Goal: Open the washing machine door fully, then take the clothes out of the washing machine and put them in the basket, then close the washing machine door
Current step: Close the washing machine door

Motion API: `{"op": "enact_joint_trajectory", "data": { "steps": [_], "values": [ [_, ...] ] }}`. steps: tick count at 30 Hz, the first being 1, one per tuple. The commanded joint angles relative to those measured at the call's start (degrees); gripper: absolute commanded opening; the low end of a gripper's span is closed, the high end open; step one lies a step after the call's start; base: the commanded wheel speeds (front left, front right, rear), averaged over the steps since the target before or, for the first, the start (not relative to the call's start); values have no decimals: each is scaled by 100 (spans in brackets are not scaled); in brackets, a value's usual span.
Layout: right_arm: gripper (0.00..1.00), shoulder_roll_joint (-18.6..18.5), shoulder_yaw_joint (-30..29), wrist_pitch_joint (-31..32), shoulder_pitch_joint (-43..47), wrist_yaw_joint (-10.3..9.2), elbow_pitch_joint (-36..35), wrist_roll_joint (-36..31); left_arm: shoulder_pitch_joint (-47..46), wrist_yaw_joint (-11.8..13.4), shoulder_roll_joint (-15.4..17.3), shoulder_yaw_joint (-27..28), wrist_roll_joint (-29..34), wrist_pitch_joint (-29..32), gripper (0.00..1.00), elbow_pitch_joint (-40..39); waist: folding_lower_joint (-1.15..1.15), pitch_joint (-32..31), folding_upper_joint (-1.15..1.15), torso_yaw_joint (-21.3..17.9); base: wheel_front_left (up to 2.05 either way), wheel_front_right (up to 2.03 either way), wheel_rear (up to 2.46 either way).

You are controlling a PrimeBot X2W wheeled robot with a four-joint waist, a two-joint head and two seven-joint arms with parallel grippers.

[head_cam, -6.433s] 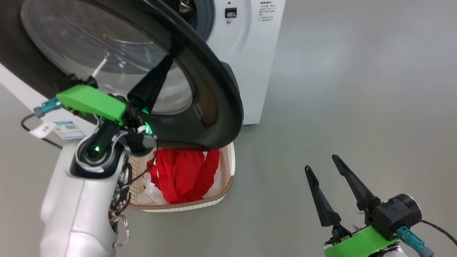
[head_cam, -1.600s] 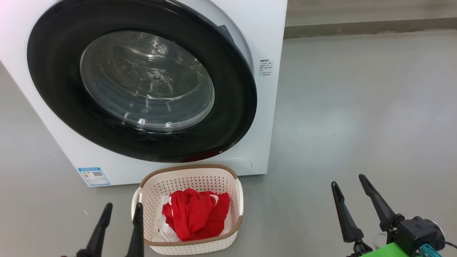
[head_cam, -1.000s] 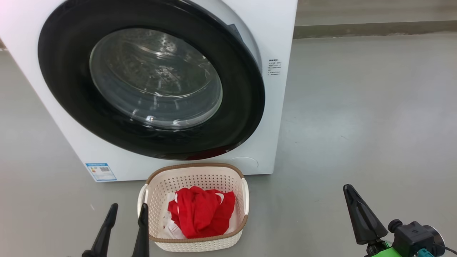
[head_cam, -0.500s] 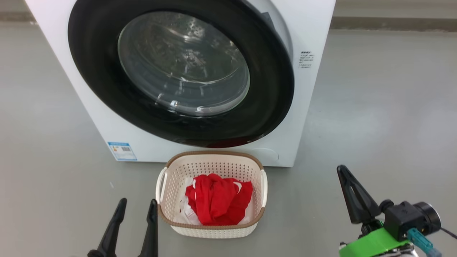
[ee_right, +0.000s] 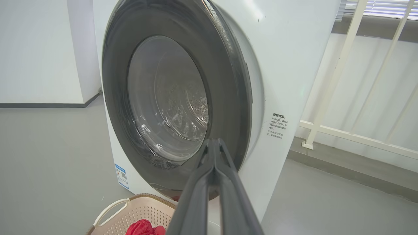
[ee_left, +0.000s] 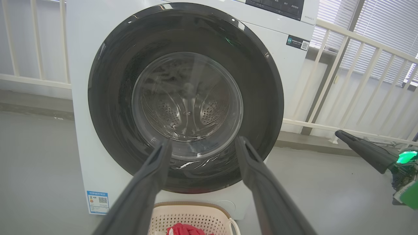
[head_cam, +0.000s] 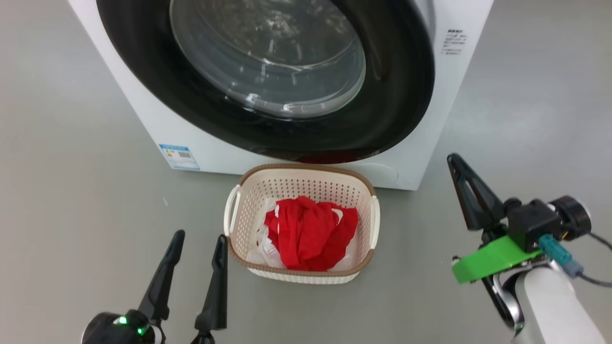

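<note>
The white washing machine (head_cam: 459, 71) stands ahead, and the washing machine door (head_cam: 382, 86), black rim around clear glass, stands slightly ajar at its front. On the floor before it sits the cream basket (head_cam: 301, 173) holding the red and white clothes (head_cam: 311, 231). My left gripper (head_cam: 201, 236) is open and empty, just left of the basket. My right gripper (head_cam: 453, 158) is shut on nothing, right of the basket. In the left wrist view my left gripper (ee_left: 203, 141) points at the door (ee_left: 107, 98). In the right wrist view my right gripper (ee_right: 214, 141) points at the door's right rim (ee_right: 228, 98).
Grey floor (head_cam: 526, 119) spreads on both sides of the machine. A white railing (ee_left: 326, 88) runs behind it against the wall. A blue label (head_cam: 179, 156) marks the machine's lower left corner.
The door, open with my left gripper at it several seconds ago, is only slightly ajar now. My right gripper's fingers have come together. The head camera has shifted, so everything sits further right.
</note>
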Motion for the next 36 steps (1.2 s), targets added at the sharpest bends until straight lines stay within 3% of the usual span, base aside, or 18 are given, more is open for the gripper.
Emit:
{"op": "enact_joint_trajectory", "data": {
  "steps": [1, 19, 36],
  "values": [
    [0, -39, 152, -37, -254, 36, -80, -21, -224, -26, -10, 162, 13, -46, 100, -177, 0, 200, 0, 155, 0, 0, 0],
    [0, -349, 259, -149, -2116, 36, 1353, 11, -686, -155, -25, 27, 94, -46, 100, -228, 0, 997, 0, 394, 0, 0, 0],
    [0, -543, 185, -154, -3166, 36, 1819, -188, -1006, -287, -17, -98, 250, -46, 100, -46, 0, 1422, 0, 620, 0, 0, 0]
  ]
}}
